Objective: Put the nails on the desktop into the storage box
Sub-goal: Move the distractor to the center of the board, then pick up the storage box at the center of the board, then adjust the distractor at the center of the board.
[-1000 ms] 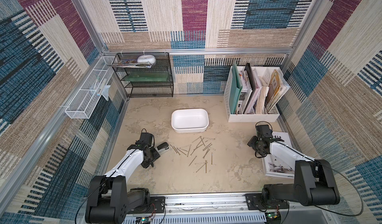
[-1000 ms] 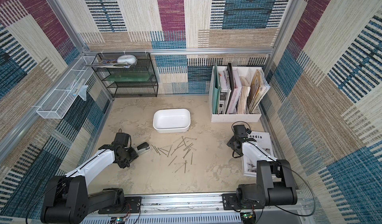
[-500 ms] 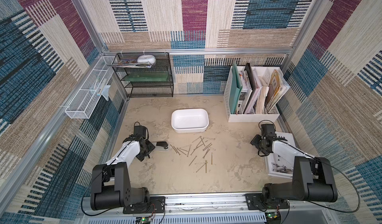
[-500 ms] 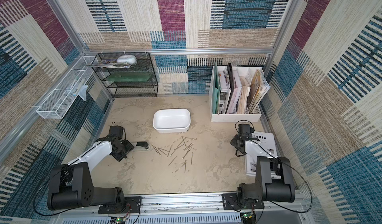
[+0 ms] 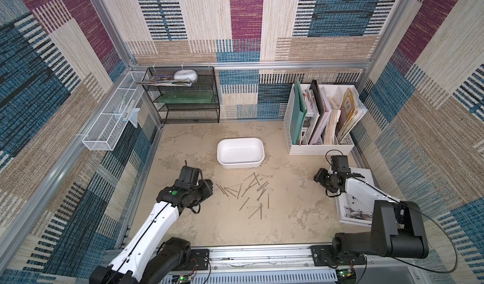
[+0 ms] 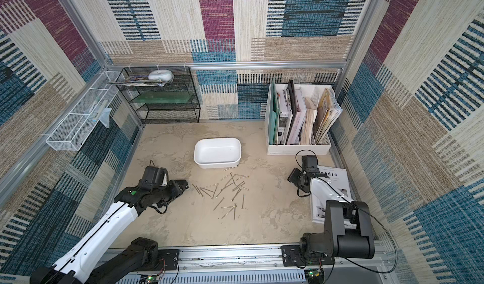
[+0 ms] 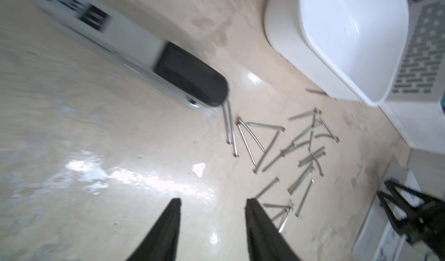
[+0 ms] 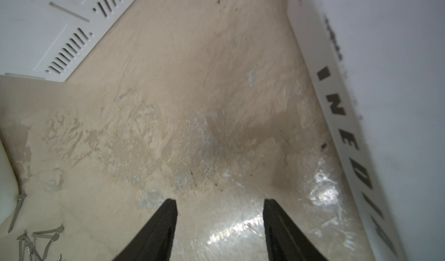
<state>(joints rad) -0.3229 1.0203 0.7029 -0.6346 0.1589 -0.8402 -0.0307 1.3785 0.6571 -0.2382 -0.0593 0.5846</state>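
Observation:
Several thin metal nails (image 5: pixel 251 191) (image 6: pixel 230 191) lie scattered on the beige desktop (image 5: pixel 293 217), in front of the white storage box (image 5: pixel 241 164) (image 6: pixel 217 164). In the left wrist view the nails (image 7: pixel 301 151) lie ahead and to one side of my left gripper (image 7: pixel 213 200), with the storage box (image 7: pixel 286 55) beyond them. My left gripper (image 5: pixel 203 192) (image 6: pixel 174 191) is open over bare desktop just left of the nails, holding nothing. My right gripper (image 8: pixel 219 200) (image 5: pixel 320 178) is open and empty over bare desktop at the right. A few nails (image 8: pixel 31 243) show at the edge of the right wrist view.
A white bar with a black end (image 7: pixel 190 84) lies beside the leftmost nails. A white book (image 5: pixel 353 212) lies under the right arm. A white file holder (image 5: pixel 319 146), a black mesh shelf (image 5: pixel 188 96) and a white wire basket (image 5: pixel 110 128) line the back and left.
My left arm drew back to the left, then came forward again beside the nails, and its jaws narrowed. The right arm shifted only slightly. The nails have not moved.

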